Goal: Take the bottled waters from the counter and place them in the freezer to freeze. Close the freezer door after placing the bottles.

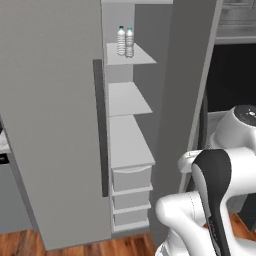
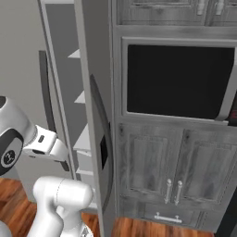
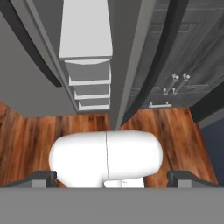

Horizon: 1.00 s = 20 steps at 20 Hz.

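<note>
Both bottled waters upright, touching, on top freezer shelf, so loading looks done. My fingers spread wide, empty, aimed floorward. Freezer door open at right; closing remains.

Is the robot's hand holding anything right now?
No. The hand is open and empty. Both water bottles stand on the top freezer shelf.

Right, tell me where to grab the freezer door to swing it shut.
Probably the long dark vertical bar handle on the freezer door, near mid-height, approached from the front. It stands upright, so open fingers would straddle it from either side. The two bottles already stand inside.
</note>
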{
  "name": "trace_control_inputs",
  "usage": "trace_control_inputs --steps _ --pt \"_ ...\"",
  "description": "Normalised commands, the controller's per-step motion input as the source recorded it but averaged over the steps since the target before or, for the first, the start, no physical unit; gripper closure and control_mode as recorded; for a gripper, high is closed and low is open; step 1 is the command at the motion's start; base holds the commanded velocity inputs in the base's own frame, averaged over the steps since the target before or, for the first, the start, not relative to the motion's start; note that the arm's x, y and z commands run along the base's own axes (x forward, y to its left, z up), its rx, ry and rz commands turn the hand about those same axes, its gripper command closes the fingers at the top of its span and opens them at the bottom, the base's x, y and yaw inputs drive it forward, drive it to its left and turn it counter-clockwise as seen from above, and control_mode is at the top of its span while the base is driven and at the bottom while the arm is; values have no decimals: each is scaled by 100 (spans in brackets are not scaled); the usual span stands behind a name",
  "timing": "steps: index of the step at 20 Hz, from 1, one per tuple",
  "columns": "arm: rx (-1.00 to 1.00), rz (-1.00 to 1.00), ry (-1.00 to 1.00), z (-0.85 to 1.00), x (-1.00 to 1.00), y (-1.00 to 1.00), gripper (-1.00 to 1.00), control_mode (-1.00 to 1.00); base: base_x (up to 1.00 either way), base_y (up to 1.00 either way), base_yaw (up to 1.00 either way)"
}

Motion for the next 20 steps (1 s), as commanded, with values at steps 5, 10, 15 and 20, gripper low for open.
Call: trace_control_inputs --steps 5,10,15,20 --pt "0 0 0 0 0 0 -100 100 31 -36 0" --pt "0 0 0 0 0 0 -100 100 36 -30 0" --pt "0 0 0 0 0 0 -100 100 32 -15 0" --pt "0 0 0 0 0 0 -100 100 22 1 0"
